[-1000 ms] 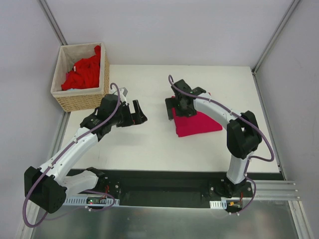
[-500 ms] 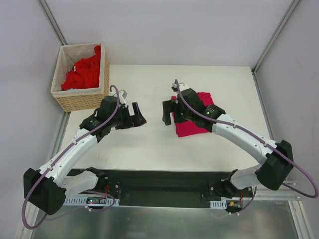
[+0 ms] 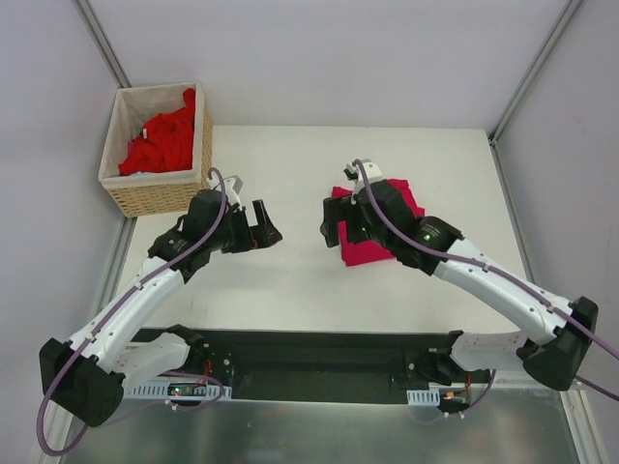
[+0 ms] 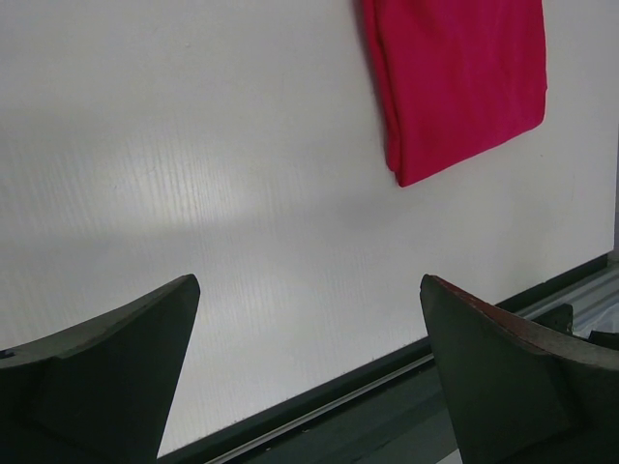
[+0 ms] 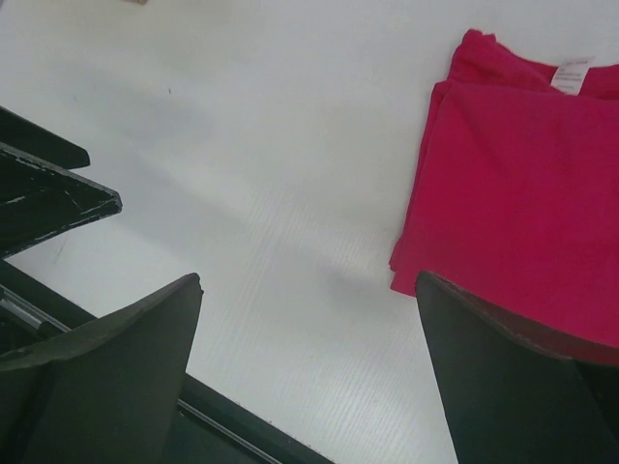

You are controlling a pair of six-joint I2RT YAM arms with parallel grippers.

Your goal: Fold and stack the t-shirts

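White surface (image 3: 290, 280) carries the work. We see both arms reach forward from the near edge, elbows bent, wrists turned inward to face each other. The left end effector (image 3: 259, 224) hovers open and empty over bare surface. The right end effector (image 3: 335, 228) hovers open and empty at the left edge of the folded magenta shirt (image 3: 366, 251). We judge that this shirt is parked as the stack base. The red shirts (image 3: 160, 143) lie unfolded in the basket (image 3: 155, 198), far left.

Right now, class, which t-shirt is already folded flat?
The magenta-crimson t-shirt on the table; it lies as a neat flat rectangle, while the brighter red t-shirts sit crumpled in the wicker basket.
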